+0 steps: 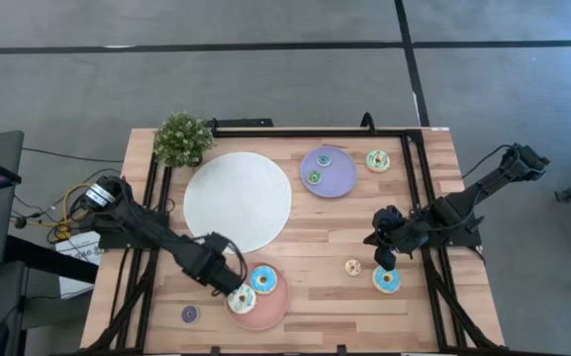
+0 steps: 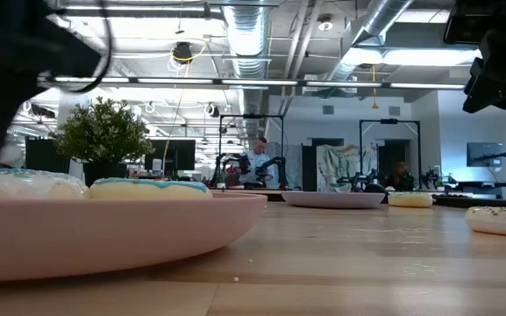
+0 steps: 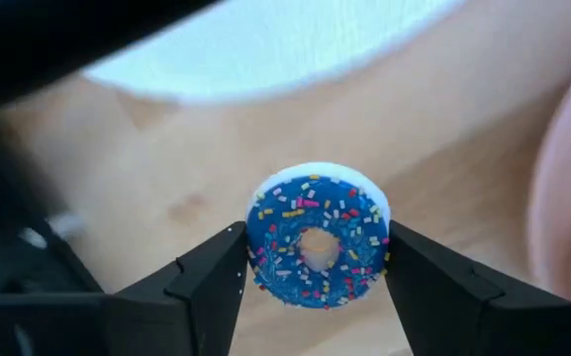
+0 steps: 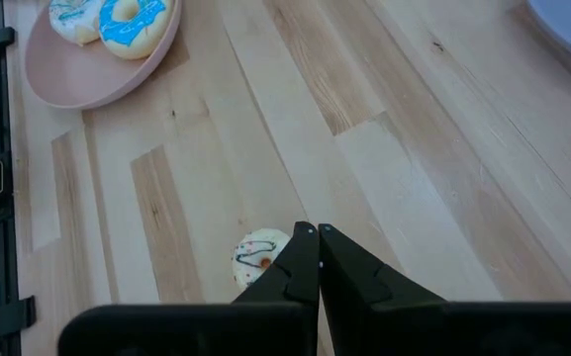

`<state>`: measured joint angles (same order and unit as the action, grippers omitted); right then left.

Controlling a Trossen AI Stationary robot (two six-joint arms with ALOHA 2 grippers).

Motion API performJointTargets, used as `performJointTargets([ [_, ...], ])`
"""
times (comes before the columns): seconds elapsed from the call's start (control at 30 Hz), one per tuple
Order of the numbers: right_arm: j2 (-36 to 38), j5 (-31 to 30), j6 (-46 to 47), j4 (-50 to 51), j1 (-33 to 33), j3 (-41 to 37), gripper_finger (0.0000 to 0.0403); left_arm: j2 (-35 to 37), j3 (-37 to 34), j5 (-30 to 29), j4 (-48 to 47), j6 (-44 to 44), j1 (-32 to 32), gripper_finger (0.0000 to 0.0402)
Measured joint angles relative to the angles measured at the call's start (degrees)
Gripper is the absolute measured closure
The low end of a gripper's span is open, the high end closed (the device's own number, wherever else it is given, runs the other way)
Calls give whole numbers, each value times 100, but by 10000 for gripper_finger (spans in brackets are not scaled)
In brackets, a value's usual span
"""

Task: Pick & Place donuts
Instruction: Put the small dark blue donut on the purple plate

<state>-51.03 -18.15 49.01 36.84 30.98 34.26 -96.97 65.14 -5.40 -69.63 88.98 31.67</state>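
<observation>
We judged the job approx. half done. The pink plate (image 1: pixel 277 309) held a light-blue donut (image 1: pixel 263 279) and a white one (image 1: pixel 241 298), w/ the left gripper (image 1: pixel 232 289) just over it. Its fingers clamped a blue mini (image 3: pixel 317 249), not yet released. The lilac plate (image 1: pixel 336 182) held two minis. Left on the table: purple mini (image 1: pixel 190 313), beige mini (image 1: pixel 352 267), blue-iced donut (image 1: pixel 386 280), green donut (image 1: pixel 378 160). The right gripper (image 1: pixel 384 259) hung shut and empty near the beige one.
</observation>
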Motion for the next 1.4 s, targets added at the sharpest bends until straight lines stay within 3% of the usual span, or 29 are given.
performJointTargets([
  [0.27, 0, 3, 2, 2, 2, 0, 402, 0, 1144, -910, -505, -1416, -1082, 184],
  [0.57, -1, 5, 50, -216, 1, 2, 402, -342, 2311, -1294, 1208, -5240, -2746, 184],
  [0.83, 10, -164, 787, 111, -154, 4, 402, -2181, 4570, -1146, 1613, -8060, -4031, 184],
  [1.07, 13, -229, 1248, 355, -347, 3, 402, -4080, 6988, -416, 1689, -9343, -4675, 184],
  [1.17, 15, -316, 1251, 377, -426, 4, 402, -4307, 6697, -133, 2492, -9483, -4831, 184],
  [1.4, 15, -321, 1324, 382, -654, 4, 402, -4789, 6733, 204, 2844, -9761, -4923, 184],
])
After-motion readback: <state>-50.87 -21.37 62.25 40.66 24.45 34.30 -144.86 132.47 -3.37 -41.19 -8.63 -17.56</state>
